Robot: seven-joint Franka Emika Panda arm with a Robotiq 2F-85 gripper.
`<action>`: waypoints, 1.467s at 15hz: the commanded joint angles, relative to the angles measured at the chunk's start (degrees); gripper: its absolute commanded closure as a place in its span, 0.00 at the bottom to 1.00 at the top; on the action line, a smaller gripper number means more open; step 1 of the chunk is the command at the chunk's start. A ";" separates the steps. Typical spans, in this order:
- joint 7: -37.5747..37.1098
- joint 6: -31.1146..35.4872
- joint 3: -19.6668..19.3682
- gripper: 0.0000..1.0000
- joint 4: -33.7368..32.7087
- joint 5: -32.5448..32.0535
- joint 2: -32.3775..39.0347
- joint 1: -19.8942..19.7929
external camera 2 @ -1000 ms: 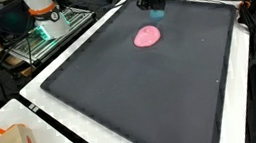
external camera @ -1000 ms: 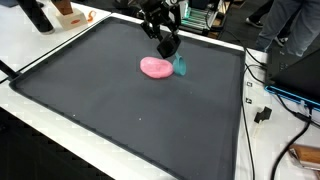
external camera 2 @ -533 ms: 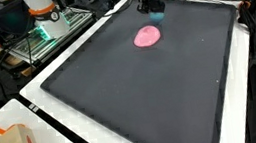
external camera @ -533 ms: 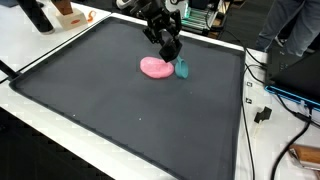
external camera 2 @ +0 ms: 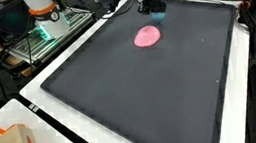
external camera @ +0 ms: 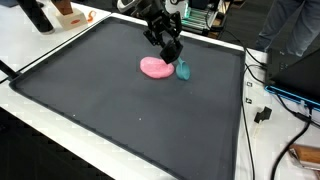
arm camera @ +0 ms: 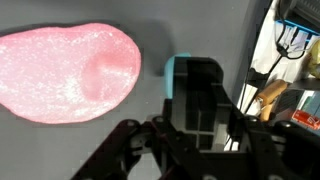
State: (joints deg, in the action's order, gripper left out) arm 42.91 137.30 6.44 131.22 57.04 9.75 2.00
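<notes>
Jaws: gap unreadable, cannot tell; gripper [external camera: 169, 51] hovers just above teal piece [external camera: 182, 70], lying on black mat [external camera: 120, 125] just beside pink blob [external camera: 154, 67]; likely approach step; grasp calls for straight descent, clearing blob.

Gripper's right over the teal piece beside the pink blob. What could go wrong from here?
1. The teal piece sits very close to the pink blob. A finger coming down between them may shove or pinch the blob.
2. In the wrist view the gripper hides most of the teal piece, so alignment is hard to judge.
3. Both lie in the far half of the mat, and a nudge could push the teal piece out of place.
</notes>
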 commanded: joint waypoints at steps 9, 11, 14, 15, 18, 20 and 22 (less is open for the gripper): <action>6.61 1.43 -0.02 0.74 0.92 7.91 1.09 -0.01; 7.27 1.49 -0.11 0.74 0.98 8.83 1.14 0.04; 7.88 1.62 -0.18 0.74 0.98 9.94 1.19 0.15; 7.80 1.72 -0.21 0.74 1.01 10.04 1.18 0.22; 7.25 1.79 -0.30 0.74 1.13 9.86 0.83 0.32; 6.88 1.93 -0.37 0.74 1.24 9.56 0.50 0.35; 6.55 1.91 -0.45 0.74 1.37 9.22 0.17 0.36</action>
State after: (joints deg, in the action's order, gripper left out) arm 48.94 138.23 6.35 131.22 65.10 11.42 2.00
